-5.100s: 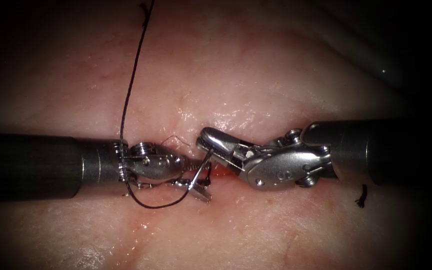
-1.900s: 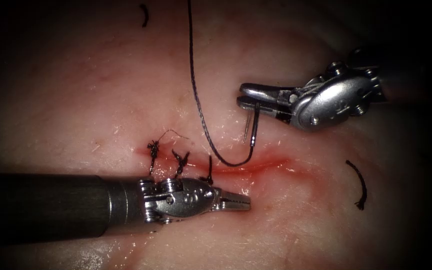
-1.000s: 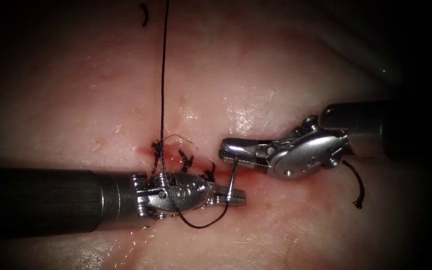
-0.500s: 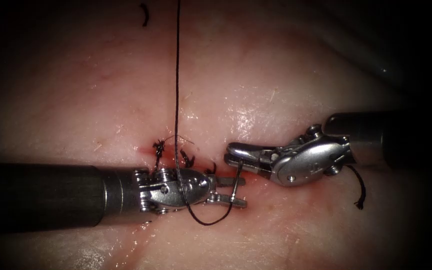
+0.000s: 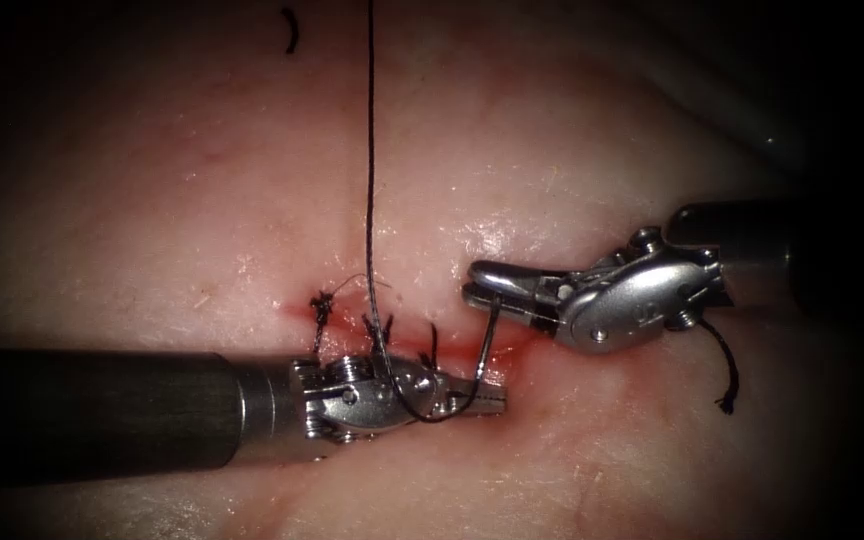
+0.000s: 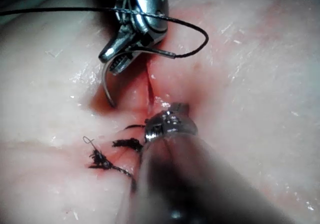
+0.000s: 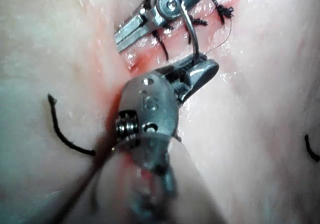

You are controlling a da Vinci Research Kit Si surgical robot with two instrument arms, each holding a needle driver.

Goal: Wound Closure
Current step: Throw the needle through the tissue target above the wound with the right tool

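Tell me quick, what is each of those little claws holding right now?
Left tool: jaws look shut, holding nothing.
Right tool: shut on the needle, gripped mid-curve; the thread trails from it.

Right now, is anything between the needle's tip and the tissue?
Nothing visible. The right tool holds the needle mid-curve, out of the tissue, tip bare above it beside the cut. The left tool holds nothing; thread drapes over it.

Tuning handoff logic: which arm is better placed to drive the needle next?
Right, probably. The right tool grips the needle mid-curve over the open cut; the left tool lies beside it, under the thread.
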